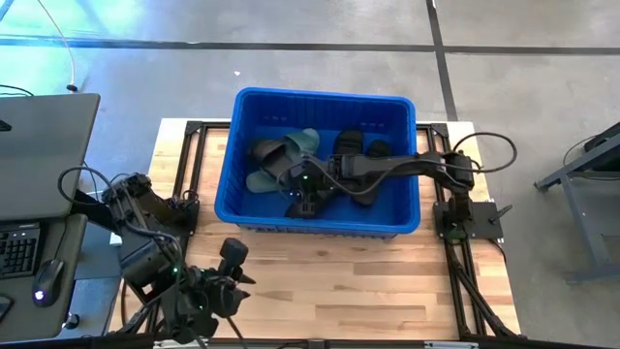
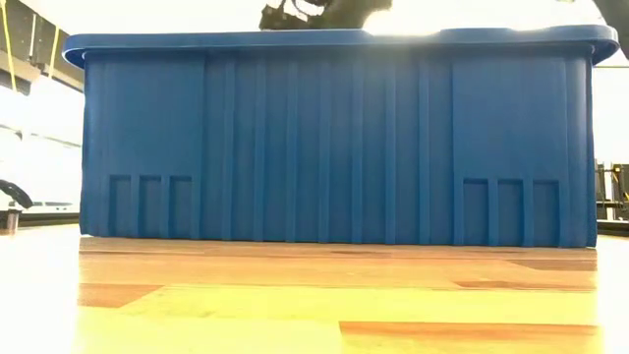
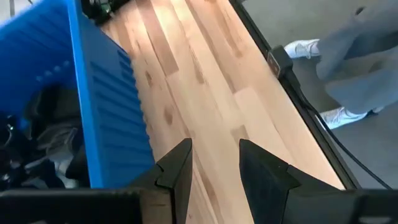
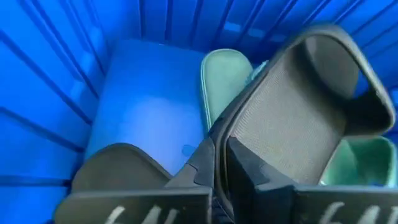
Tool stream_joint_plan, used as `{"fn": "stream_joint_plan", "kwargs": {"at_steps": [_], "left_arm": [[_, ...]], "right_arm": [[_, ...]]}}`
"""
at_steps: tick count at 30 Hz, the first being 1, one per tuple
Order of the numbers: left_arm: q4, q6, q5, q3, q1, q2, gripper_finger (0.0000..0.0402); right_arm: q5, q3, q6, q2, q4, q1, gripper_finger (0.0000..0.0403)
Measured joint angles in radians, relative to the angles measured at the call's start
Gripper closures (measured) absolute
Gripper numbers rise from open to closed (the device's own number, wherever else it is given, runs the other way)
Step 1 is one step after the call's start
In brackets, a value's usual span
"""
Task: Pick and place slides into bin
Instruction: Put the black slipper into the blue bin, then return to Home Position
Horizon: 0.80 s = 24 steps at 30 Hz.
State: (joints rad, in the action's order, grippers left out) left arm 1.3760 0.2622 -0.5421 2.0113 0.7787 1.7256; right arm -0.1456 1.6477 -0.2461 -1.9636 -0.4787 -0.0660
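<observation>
The blue bin stands on the wooden table; it fills the low view. Several slides lie inside it: black ones and sage green ones. My right gripper reaches into the bin from the table's right and is shut on a black slide with a grey footbed. Green slides lie under it. My left gripper waits open and empty over the table's near left, beside the bin's outer wall. My right gripper pinches the black slide's sole edge at one end between its two fingers. The slide stands tilted away from the fingers, footbed showing, over the other slides in the bin. Whether its far end rests on them I cannot tell.
Bare wooden table lies in front of the bin. A laptop and a mouse sit off the table's left. A person's legs and white shoes show beyond the table edge in the left wrist view.
</observation>
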Motion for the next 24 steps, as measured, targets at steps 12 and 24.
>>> {"fn": "stream_joint_plan", "kwargs": {"at_steps": [12,24], "left_arm": [[0.022,0.079,-0.031,0.0,0.0,0.0,0.0286],[0.008,0.09,-0.014,0.0,0.0,0.0,0.0286]], "right_arm": [[0.105,-0.052,-0.047,0.0,0.049,-0.007,0.0295],[-0.107,0.1,0.059,0.017,-0.121,0.052,0.023]]}}
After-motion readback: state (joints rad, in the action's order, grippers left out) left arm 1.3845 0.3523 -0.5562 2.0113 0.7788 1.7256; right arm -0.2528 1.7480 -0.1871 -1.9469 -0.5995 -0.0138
